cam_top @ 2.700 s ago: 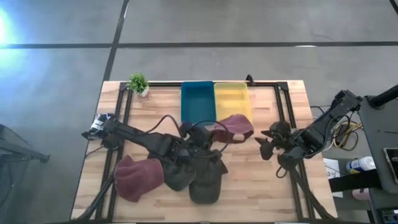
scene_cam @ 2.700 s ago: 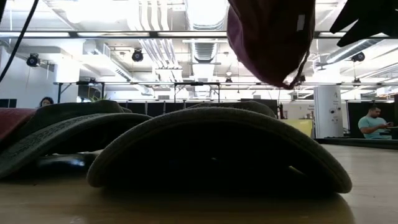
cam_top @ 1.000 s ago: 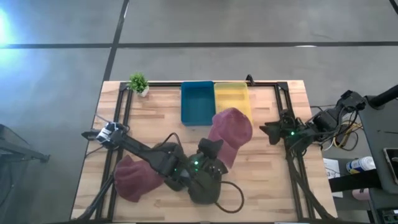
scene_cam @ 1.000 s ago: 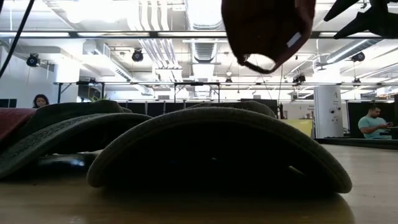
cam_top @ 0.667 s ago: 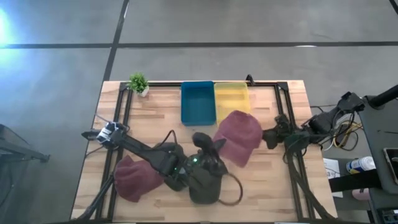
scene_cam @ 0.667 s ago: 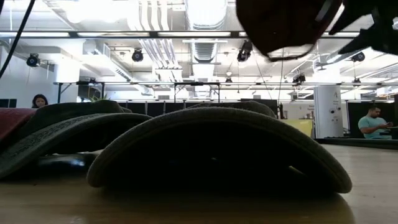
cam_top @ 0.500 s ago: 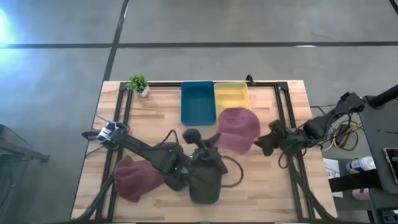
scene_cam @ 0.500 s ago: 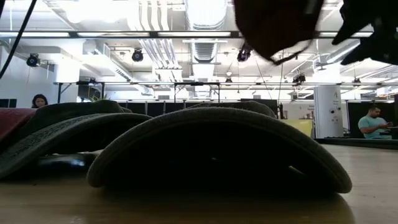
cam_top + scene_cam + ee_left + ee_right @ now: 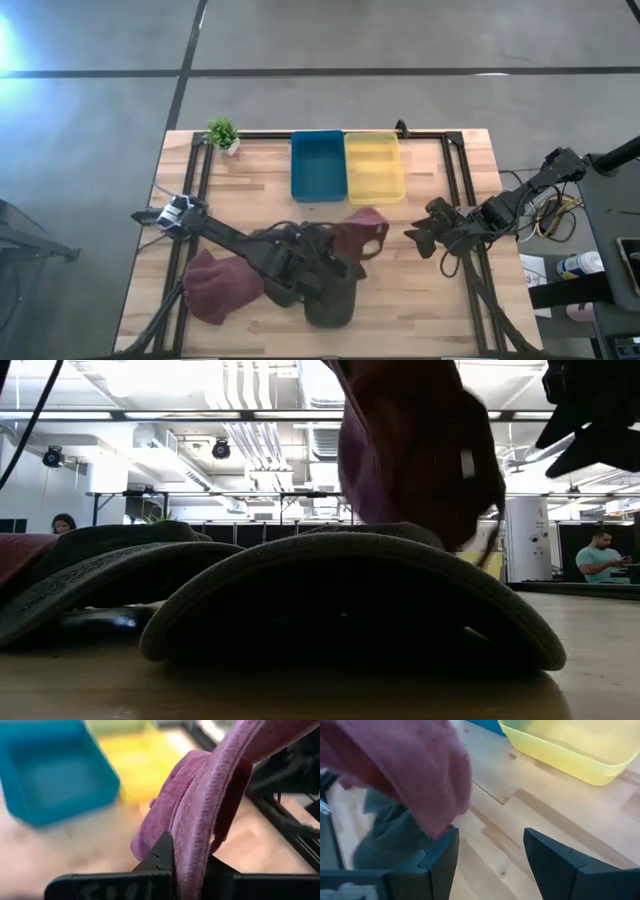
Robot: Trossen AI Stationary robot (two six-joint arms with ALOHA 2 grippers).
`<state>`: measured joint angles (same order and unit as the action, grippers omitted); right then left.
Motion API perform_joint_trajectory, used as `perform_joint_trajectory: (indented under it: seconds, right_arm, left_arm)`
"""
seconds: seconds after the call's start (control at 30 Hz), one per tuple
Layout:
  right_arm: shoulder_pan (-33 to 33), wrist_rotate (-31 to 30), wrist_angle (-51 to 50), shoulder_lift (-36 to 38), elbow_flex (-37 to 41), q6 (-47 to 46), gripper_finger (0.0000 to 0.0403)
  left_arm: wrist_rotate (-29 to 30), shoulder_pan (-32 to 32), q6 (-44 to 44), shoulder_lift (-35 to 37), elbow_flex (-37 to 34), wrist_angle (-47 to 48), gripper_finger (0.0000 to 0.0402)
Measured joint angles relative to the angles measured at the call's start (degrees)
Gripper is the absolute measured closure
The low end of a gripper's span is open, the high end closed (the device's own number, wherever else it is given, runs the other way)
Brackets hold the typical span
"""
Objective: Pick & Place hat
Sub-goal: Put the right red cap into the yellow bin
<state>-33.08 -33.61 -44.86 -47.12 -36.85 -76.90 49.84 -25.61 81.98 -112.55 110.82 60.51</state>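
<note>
A light wooden butcher-block table (image 9: 240, 175) framed by black rails stands on a grey concrete floor. At its far edge sit a small green plant (image 9: 222, 132), a blue bin (image 9: 318, 165) and, touching it, a yellow bin (image 9: 374, 166). The low view looks across the table into a large bright hall with ceiling ducts and strip lights, where a person (image 9: 598, 556) sits far off at the right. The left gripper (image 9: 335, 250), over the middle of the table, is clenched on the brim of a maroon hat (image 9: 358, 232), which hangs in the air just in front of the bins (clear of both). The right gripper (image 9: 420, 237) waits near the table's right rail, its fingers spread and holding nothing. Two dark olive hats (image 9: 328, 290) and another maroon hat (image 9: 220, 285) lie along the near edge. A small white tag on the lifted hat shows no readable writing.
</note>
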Motion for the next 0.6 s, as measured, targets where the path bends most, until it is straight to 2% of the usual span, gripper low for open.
perform_joint_trajectory:
  seconds: [0.13,0.33,0.6]
  right_arm:
    - [0.0,1.3,0.0,-0.9,2.0,-0.7,0.0184]
    - [-0.1,5.2,4.3,-4.1,6.3,-1.1,0.0184]
    - [-1.9,5.2,15.2,-5.8,9.0,1.9,0.0184]
  left_arm:
    - [-8.4,0.6,1.8,0.1,-0.8,-2.2,0.0396]
    - [-9.0,1.1,0.5,0.5,-0.1,-9.5,0.0396]
    - [-8.6,2.4,-1.6,1.9,1.4,-9.3,0.0396]
